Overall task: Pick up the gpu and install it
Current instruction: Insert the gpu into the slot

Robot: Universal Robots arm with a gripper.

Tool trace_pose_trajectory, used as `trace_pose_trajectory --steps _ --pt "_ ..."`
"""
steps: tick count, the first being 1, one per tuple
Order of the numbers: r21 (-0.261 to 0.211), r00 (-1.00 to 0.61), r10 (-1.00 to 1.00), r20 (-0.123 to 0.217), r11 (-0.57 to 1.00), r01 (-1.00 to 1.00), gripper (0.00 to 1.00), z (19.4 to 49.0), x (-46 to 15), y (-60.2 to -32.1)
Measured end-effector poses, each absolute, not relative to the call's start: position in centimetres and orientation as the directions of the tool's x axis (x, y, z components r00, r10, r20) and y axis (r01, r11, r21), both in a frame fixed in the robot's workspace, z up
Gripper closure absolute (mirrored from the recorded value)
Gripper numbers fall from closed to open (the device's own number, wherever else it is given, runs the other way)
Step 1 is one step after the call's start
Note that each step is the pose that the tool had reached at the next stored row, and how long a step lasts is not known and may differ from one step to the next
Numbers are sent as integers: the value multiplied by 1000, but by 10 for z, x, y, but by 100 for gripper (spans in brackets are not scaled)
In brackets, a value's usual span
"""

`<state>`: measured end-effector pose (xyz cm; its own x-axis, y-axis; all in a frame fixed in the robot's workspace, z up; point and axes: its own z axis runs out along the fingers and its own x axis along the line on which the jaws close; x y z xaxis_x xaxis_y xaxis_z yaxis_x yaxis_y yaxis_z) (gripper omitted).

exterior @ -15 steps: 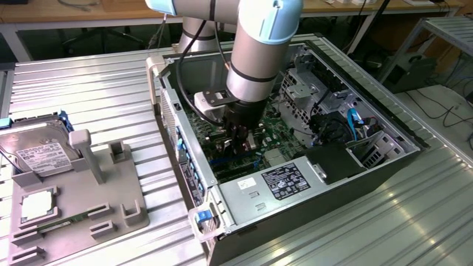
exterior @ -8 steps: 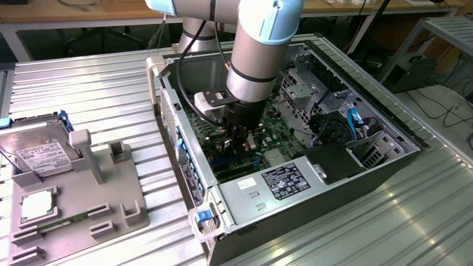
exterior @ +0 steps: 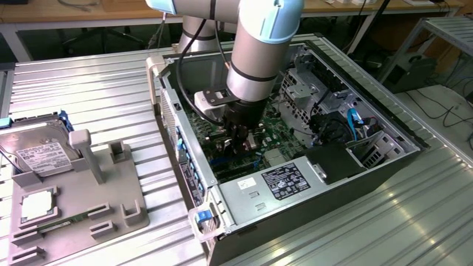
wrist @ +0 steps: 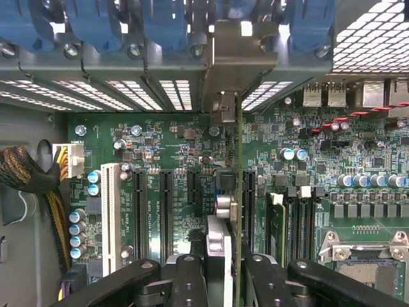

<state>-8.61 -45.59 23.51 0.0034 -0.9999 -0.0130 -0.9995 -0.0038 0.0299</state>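
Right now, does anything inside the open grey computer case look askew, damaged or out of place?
Nothing stands out. The gripper holds the thin dark expansion card edge-on and upright, parallel to the black motherboard slots, its silvery metal bracket at the vented grey rear wall. No loose parts or damage show.

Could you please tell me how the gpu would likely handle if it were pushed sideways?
Probably stiff: the gpu stands edge-on and straight in the gripper. Being a thin slab, it would likely tilt rather than slide. Its bare board may be fragile.
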Motion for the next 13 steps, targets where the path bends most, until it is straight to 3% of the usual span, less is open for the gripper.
trace_pose_trajectory --steps 13 --pt "30 3 -1000 -13 -4 -1000 71 235 -86 -459"
